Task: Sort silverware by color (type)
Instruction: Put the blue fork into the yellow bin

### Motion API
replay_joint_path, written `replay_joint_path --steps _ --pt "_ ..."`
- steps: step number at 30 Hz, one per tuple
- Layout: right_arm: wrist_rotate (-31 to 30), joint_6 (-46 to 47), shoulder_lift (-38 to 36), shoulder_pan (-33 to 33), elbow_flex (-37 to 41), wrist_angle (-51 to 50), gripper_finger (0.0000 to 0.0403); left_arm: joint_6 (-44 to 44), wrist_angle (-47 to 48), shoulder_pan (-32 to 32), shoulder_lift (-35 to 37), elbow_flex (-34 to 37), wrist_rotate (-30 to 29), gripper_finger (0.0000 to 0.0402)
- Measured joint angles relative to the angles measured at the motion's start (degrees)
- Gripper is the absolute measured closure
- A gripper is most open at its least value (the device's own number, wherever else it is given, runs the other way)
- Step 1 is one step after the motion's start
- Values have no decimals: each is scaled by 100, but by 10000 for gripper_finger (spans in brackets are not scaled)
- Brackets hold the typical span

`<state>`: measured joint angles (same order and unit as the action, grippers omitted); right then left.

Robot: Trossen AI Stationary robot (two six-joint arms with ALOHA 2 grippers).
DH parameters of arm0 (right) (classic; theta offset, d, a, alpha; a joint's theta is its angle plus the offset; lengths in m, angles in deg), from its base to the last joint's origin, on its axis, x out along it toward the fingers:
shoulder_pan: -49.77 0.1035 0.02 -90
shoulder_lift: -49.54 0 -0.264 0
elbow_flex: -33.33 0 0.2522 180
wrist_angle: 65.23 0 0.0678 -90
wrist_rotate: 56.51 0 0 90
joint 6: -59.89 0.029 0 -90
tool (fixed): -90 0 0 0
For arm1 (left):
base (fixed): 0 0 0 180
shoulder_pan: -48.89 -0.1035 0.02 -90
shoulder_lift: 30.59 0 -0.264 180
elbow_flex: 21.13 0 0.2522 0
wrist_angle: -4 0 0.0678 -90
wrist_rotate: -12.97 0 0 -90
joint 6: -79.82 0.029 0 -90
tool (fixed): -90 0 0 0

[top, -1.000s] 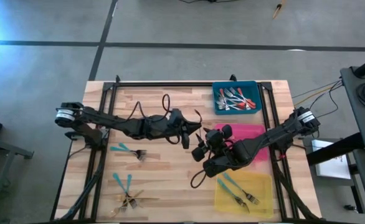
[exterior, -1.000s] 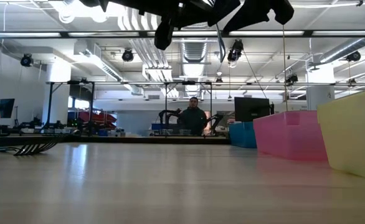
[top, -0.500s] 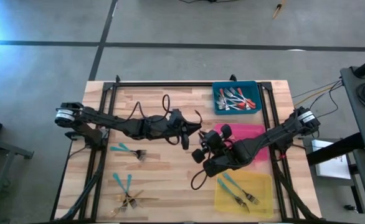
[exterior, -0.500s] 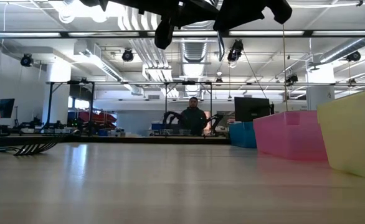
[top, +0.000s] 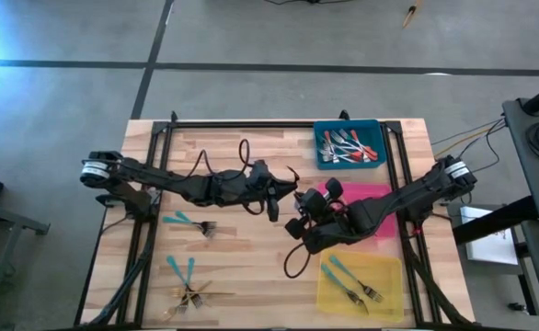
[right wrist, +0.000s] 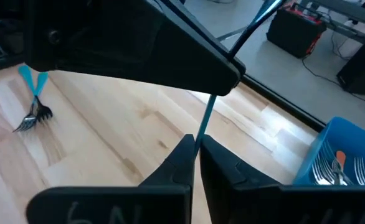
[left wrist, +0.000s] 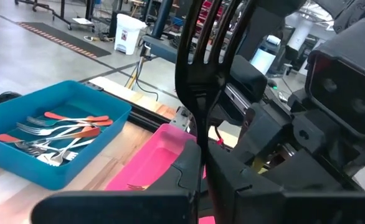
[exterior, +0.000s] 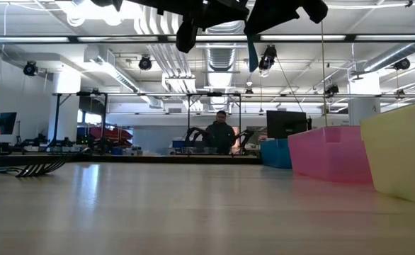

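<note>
high view: my left gripper (top: 274, 204) sits above the middle of the wooden table (top: 223, 267), fingers shut on a fork. my right gripper (top: 297, 218) is just beside it, between the table's middle and the pink tray (top: 375, 191), also clamped shut. the blue tray (top: 348, 144) at the far right corner holds a heap of forks with red handles (top: 345, 147). the yellow tray (top: 361, 285) at the near right holds two forks with teal handles (top: 350, 281). loose on the table's left side: two teal forks (top: 189, 222), and nearer the front edge a small pile of teal and gold forks (top: 189, 291).

low view: both my arms hang from above, well off the table. a slim teal handle (exterior: 252, 51) points down from the dark gripper parts; which gripper grips it i cannot tell here. pink and yellow tray walls stand at right, blue behind them. a person (exterior: 220, 134) stands in the room far beyond the table.

left wrist view: my fingers are pinched on an upright fork (left wrist: 198, 56), tines up, showing dark against the light. beyond it, the blue tray with the red-handled forks, the pink tray, and my other arm close by.

right wrist view: my fingers (right wrist: 176, 163) meet tight on a thin teal handle (right wrist: 206, 121) running up toward the left gripper. on the table beyond, two teal forks (right wrist: 34, 102); the blue tray at one edge.
</note>
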<state>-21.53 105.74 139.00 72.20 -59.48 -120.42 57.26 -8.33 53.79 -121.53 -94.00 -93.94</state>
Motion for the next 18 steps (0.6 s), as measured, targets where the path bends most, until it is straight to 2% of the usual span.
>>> replay_joint_path --steps 9,18 --pt "224 -228 -279 0 2 -21 394 128 -112 -2 16 -13 155 400" --pt "403 -326 -613 2 0 45 395 260 -94 -2 62 -7 672 361"
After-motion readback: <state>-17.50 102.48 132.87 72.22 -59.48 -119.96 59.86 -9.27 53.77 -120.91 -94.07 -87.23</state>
